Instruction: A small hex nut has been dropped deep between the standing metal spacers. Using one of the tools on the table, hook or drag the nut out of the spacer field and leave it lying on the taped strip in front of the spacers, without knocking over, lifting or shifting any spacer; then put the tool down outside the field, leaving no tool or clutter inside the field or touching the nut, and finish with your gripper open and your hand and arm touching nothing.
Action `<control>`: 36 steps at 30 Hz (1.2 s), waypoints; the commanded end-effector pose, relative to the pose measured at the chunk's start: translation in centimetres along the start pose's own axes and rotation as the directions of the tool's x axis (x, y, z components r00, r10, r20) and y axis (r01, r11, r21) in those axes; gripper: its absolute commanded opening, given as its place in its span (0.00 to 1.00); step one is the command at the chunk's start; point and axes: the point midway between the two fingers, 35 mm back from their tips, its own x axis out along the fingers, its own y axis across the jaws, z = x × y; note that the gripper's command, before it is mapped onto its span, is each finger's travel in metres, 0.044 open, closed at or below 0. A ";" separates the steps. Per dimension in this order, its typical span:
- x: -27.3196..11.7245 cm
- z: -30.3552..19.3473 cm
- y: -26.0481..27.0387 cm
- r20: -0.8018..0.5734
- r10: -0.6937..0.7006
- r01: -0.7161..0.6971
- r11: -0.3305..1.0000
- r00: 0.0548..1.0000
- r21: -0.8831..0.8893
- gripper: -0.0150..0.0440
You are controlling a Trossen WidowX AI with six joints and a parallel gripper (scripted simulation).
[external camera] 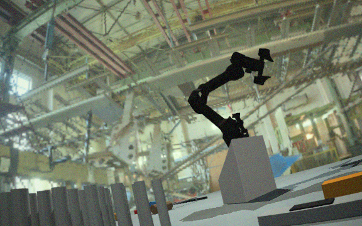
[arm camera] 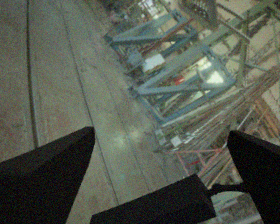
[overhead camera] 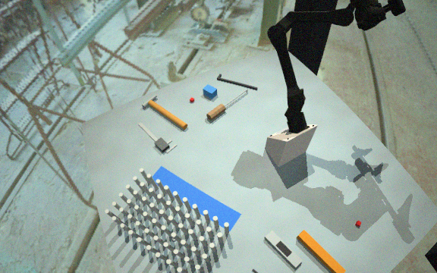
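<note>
The standing grey spacers form a dense upright field with pale tops. I cannot make out the nut among them. The blue taped strip lies along their front. Tools lie beyond it: a black rod with a bent end, a wooden-handled tool with a thin metal shaft, an orange-handled tool with a metal crosspiece, and a grey block-headed tool with a flat pale shank and thin prongs. My gripper is open and empty, high up and far from the tools and spacers.
The arm stands on a pale pedestal. A blue block and a red ball lie near the tools. A pale bar with a dark patch, an orange bar and another red ball lie right of the spacers.
</note>
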 end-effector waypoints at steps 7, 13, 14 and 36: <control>-5.3 -3.5 -7.1 -0.049 -0.238 0.239 0.971 0.970 0.007 1.00; -12.7 -7.9 -13.6 -0.117 -0.482 0.486 0.874 0.869 0.013 1.00; -14.1 -8.6 -14.5 -0.130 -0.519 0.525 0.851 0.845 0.014 1.00; -49.0 -23.4 -17.0 -0.402 -0.915 0.994 0.078 0.040 -0.078 1.00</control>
